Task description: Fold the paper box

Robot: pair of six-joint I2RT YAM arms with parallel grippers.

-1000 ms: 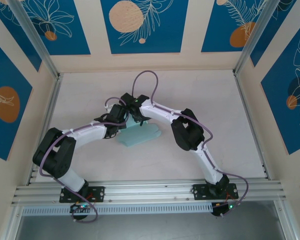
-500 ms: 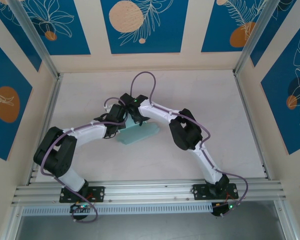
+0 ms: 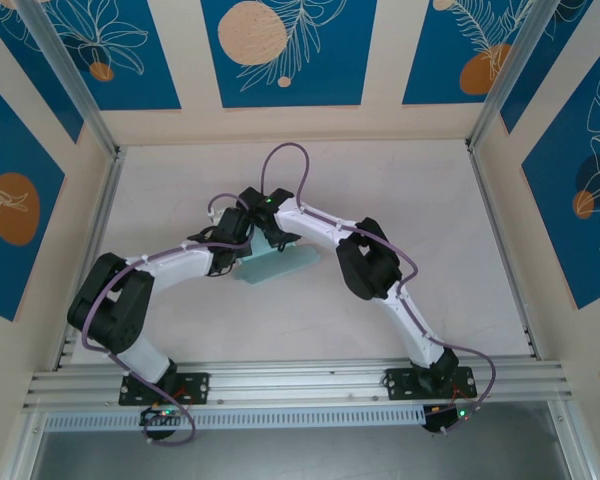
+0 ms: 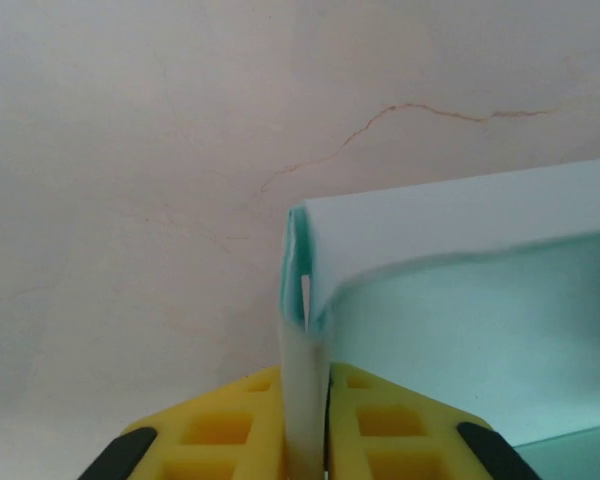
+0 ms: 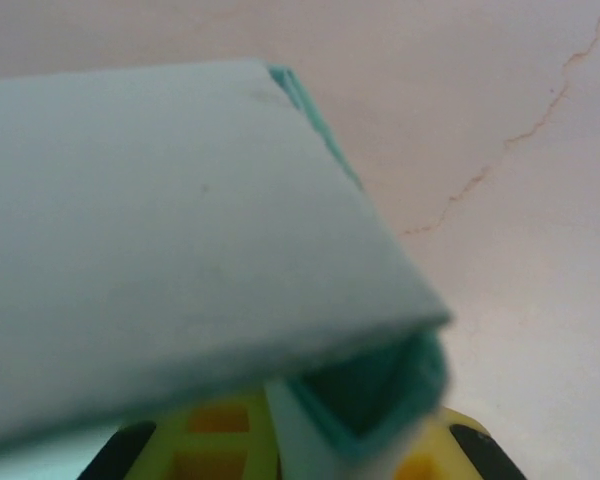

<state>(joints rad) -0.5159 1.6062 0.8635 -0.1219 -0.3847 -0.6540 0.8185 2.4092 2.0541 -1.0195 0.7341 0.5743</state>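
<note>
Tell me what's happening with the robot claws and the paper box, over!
Left claw shut on a paper box flap. Right claw gripping its corner. Nothing in the way. Over.

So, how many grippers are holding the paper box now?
2. The left gripper pinches one upright flap of the paper box; the right gripper pinches another edge.

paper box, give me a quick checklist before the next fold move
1. Left claw pinches an edge of the paper box between its pads: ok.
2. Right claw grip firm: cannot tell; a box corner sits between its fingers, blurred.
3. Top panel bent over the layer beneath: ok.
4. Tears in the card: none visible, ok.
5. Box resting on the table or lifted: cannot tell.
</note>
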